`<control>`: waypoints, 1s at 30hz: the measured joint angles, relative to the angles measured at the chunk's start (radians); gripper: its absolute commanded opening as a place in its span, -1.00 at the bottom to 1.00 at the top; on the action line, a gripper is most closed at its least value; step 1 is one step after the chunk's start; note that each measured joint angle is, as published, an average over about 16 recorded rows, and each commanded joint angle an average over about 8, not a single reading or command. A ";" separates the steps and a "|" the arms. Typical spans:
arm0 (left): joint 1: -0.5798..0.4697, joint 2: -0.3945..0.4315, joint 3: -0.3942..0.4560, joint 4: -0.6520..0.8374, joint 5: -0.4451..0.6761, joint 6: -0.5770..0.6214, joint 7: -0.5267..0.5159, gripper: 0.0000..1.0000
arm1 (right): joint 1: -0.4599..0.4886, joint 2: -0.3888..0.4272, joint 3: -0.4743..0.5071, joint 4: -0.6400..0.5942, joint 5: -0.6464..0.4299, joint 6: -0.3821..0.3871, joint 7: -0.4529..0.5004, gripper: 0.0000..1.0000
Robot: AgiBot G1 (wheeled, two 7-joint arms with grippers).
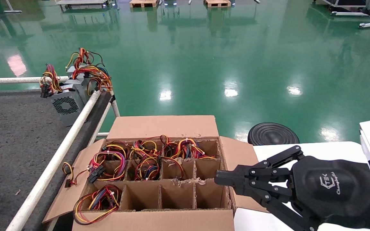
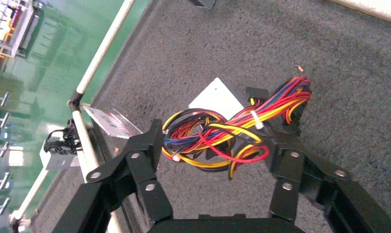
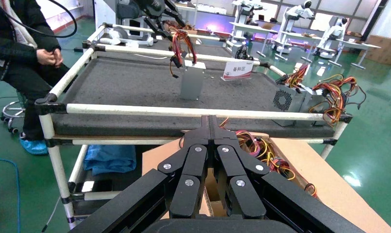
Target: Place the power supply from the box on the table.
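The right pincer, its tips pressed together, hangs at the brown cardboard box's rim; the near cells beside it stand bare, farther cells are choked with wires. Under the spread left pincer, a silver-grey power supply blocks the dark speckled table, bare around it.

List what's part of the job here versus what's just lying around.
In the job:
- power supply, left gripper at its wires
- box
- table

Lying about:
- fan-grille units at the table corner
- black disc on the floor
- sign card
- seated person

The right gripper is shut and idle beside the box.
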 measured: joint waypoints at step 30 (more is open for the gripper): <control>0.004 -0.015 0.004 -0.096 -0.005 0.014 -0.100 1.00 | 0.000 0.000 0.000 0.000 0.000 0.000 0.000 -1.00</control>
